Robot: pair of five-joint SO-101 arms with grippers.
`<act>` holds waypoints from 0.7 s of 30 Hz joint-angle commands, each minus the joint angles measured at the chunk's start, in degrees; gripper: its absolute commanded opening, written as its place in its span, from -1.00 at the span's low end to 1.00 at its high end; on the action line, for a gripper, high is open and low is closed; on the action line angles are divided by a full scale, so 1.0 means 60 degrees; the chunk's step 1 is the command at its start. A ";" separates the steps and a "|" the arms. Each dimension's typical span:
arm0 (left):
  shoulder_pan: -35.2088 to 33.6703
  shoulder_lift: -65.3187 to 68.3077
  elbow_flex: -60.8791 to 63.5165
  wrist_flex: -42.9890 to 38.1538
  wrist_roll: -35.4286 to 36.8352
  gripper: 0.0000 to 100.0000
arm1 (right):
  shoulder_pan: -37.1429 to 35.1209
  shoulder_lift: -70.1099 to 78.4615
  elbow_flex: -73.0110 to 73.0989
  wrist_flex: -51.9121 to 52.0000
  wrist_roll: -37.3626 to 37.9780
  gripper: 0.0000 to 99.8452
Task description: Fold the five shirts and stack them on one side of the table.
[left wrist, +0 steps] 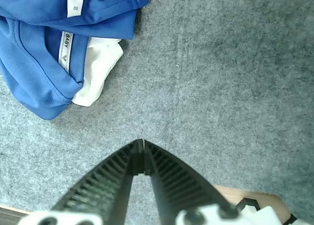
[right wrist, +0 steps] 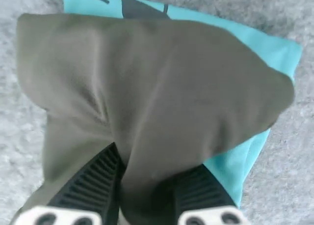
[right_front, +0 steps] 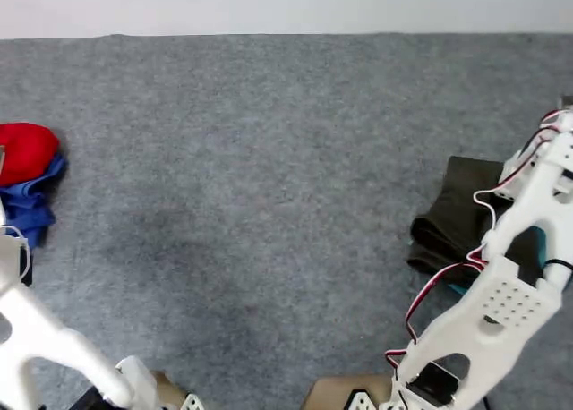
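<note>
I log right jaws clenched on olive shirt [right wrist: 157, 87], draped atop teal shirt [right wrist: 274, 53] at desk [right_front: 269, 159] right side; left jaws clenched empty, blue shirt [left wrist: 44, 72] just ahead, nearer that arm, I judge.

Table cover [right_front: 269, 141]: was plain, mottled grey.
Red shirt [right_front: 25, 149]: was solid red, at the left.
Blue shirt [left wrist: 39, 72]: was mid-blue with white labels.
White shirt [left wrist: 100, 68]: was plain white.
Olive shirt [right wrist: 147, 77]: was dull olive-brown, unpatterned.
Turquoise shirt [right wrist: 277, 53]: was bright turquoise with a dark print.
Right arm [right_front: 501, 307]: was white, with red and white wires.
</note>
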 commanded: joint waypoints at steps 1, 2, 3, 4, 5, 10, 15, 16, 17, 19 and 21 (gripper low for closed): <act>0.0044 -0.0249 -0.0286 -0.0117 0.0073 -0.99 | 0.0154 -0.0066 -0.0088 -0.0037 0.0381 -0.98; 0.0044 -0.0234 -0.0286 -0.0117 0.0073 -0.99 | 0.0168 -0.0081 -0.0088 -0.0037 0.0381 -0.95; 0.0044 -0.0234 -0.0286 -0.0117 0.0073 -0.99 | 0.0183 -0.0110 -0.0088 -0.0022 0.0381 -0.89; 0.0044 -0.0234 -0.0286 -0.0117 0.0073 -0.99 | 0.0198 -0.0139 -0.0132 0.0095 0.0366 -0.81; 0.0059 -0.0234 -0.0286 -0.0117 0.0059 -0.99 | 0.0227 -0.0242 -0.0161 0.0286 0.0352 -0.70; 0.0059 -0.0234 -0.0286 -0.0117 0.0059 -0.99 | 0.0183 -0.1018 -0.0557 0.1062 0.0147 -0.20; 0.0059 -0.0220 -0.0286 -0.0132 0.0059 -0.99 | -0.0037 -0.1824 -0.0762 0.1458 0.0147 -0.23; 0.0059 -0.0220 -0.0286 -0.0132 0.0059 -0.99 | -0.0081 -0.1927 -0.0762 0.1458 0.0147 -0.29; 0.0059 -0.0220 -0.0286 -0.0132 0.0059 -0.99 | -0.0125 -0.2015 -0.0762 0.1443 0.0132 -0.37; 0.0059 -0.0220 -0.0286 -0.0132 0.0059 -0.99 | -0.0256 -0.2059 -0.0762 0.1429 0.0132 -0.58; 0.0059 -0.0220 -0.0286 -0.0132 0.0059 -0.99 | -0.0388 -0.2073 -0.0777 0.1429 0.0147 -0.82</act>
